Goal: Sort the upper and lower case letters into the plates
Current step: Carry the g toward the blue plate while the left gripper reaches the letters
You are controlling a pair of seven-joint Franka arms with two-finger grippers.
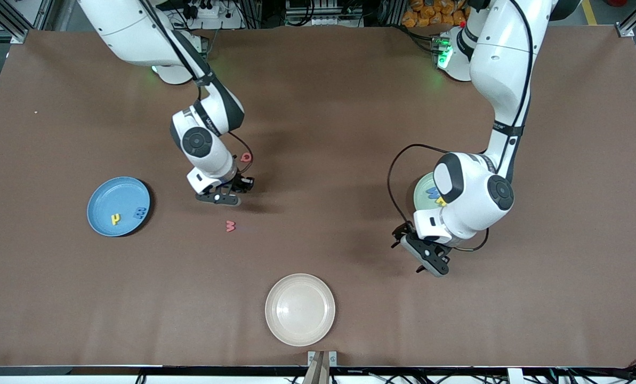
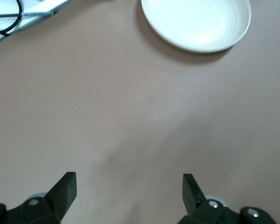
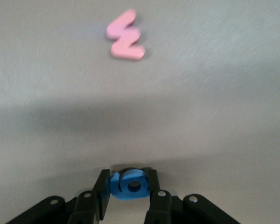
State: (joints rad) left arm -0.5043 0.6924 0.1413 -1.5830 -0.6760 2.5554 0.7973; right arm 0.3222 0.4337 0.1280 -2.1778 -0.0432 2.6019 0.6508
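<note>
My right gripper is shut on a blue letter, low over the table between a red letter and a pink-red letter. The light blue plate toward the right arm's end holds a yellow letter and a blue letter. The mint green plate is mostly hidden under the left arm; a blue letter and a yellow letter show in it. My left gripper is open over bare table beside that plate.
A cream-white plate with nothing in it sits near the table edge closest to the front camera. The brown table stretches bare around the letters.
</note>
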